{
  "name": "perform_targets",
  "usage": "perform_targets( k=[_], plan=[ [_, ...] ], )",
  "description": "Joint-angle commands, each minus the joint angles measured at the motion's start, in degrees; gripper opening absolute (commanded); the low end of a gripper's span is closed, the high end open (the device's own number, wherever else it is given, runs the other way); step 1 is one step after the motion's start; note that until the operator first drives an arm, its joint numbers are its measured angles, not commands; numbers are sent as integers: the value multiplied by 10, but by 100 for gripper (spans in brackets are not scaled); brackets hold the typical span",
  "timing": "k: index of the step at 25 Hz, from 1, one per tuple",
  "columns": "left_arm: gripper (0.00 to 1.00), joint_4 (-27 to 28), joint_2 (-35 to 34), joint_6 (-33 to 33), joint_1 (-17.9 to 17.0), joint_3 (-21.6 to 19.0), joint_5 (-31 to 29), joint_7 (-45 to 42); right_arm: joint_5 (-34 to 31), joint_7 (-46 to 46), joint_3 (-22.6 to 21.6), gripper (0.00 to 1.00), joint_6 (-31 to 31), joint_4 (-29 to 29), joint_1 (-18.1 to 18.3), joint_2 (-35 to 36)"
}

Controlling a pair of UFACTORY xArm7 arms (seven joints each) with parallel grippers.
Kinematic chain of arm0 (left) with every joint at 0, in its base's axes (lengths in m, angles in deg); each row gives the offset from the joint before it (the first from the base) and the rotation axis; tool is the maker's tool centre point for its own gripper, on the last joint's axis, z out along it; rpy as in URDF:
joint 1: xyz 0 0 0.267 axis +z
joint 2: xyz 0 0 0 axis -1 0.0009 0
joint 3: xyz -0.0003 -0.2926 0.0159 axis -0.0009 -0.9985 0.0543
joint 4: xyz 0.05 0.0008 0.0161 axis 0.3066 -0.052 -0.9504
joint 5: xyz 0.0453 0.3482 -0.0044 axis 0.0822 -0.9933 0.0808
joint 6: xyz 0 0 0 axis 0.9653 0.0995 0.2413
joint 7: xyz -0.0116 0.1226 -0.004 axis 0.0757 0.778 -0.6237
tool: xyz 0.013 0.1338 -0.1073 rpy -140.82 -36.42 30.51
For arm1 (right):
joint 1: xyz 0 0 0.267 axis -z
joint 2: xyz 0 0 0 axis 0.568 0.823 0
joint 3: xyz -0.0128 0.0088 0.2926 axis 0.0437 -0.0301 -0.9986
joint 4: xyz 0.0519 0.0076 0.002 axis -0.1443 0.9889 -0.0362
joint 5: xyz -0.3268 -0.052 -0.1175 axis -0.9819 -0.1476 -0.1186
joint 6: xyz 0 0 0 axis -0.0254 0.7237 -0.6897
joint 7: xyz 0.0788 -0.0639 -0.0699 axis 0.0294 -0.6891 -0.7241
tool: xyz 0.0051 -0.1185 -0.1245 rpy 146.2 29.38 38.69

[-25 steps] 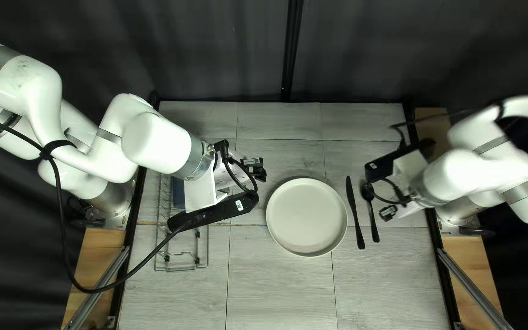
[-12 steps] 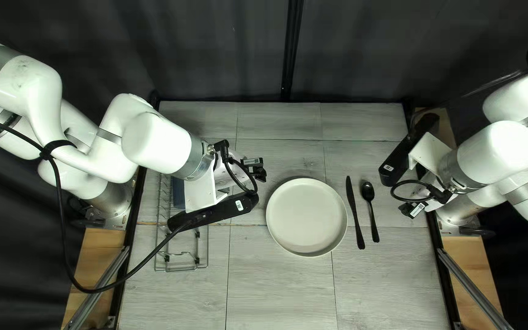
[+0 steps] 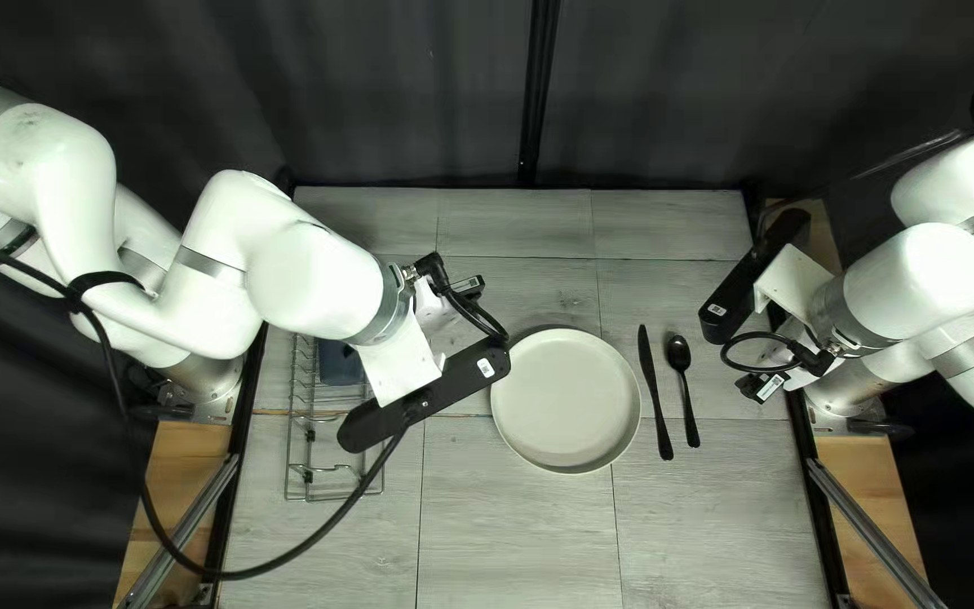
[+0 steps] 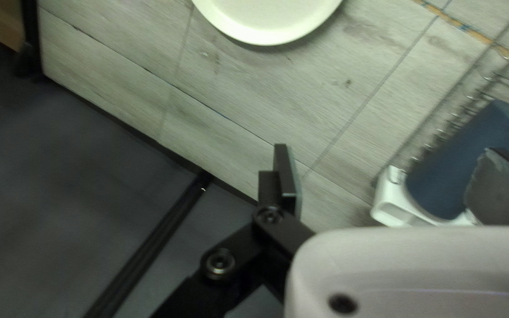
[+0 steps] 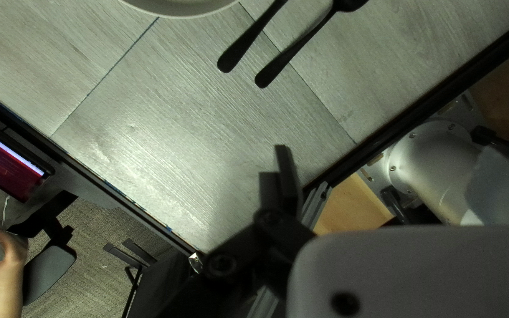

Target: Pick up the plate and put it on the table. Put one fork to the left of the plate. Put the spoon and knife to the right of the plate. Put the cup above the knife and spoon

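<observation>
My left gripper point(image 3: 425, 395) hangs over the wire rack, left of the plate point(image 3: 566, 400), in the top left view. That rack holds a dark blue cup point(image 3: 338, 363). Right of the plate lie a black knife point(image 3: 654, 393) and a black spoon point(image 3: 683, 389), side by side. Farther right is my right gripper point(image 3: 752, 282). In the left wrist view my left gripper point(image 4: 393, 179) is open, one finger overlapping the blue cup point(image 4: 466, 156). Fingers apart and holding nothing, my right gripper point(image 5: 390, 176) shows in its wrist view; knife point(image 5: 245, 48) and spoon point(image 5: 296, 50) handles lie ahead.
The wire rack point(image 3: 312, 479) stands near the table's left edge. In the left wrist view, a white holder-like piece point(image 4: 393, 197) touches the blue cup. Beyond the table edge, the right wrist view includes a person's hand point(image 5: 8, 262) and a screen point(image 5: 10, 168).
My right gripper has drawn back to the right, uncovering the spoon's bowl, then stayed still. Lately my left gripper has turned, exposing more of the rack and cup.
</observation>
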Motion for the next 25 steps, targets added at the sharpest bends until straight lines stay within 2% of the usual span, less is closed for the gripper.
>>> perform_targets(
  k=[1,3,6,7,10,14,19,21,23,25],
  plan=[
    [100,-1,1,6,0,4,9,-2,0,0,0,100,0,0,0,0],
    [100,-3,4,23,-5,20,28,39,0,0,0,100,0,0,0,0],
    [100,-70,-33,42,-11,58,42,157,0,0,0,100,0,0,0,0],
    [100,-89,-47,33,-16,75,55,209,0,0,0,100,0,0,0,0],
    [100,-102,-62,1,-30,101,86,306,0,0,0,100,0,0,0,0],
    [100,-141,-90,-28,-40,123,104,391,0,0,0,100,0,0,0,0],
    [100,-177,-69,-28,-32,149,118,410,0,0,0,100,0,0,0,0],
    [100,-188,-67,-27,-25,154,123,395,0,0,0,100,0,0,0,0],
    [100,-185,-53,-37,-14,146,124,343,0,0,0,100,0,0,0,0],
    [100,-185,-53,-37,-14,146,124,343,0,0,0,100,0,0,0,0]
  ],
)
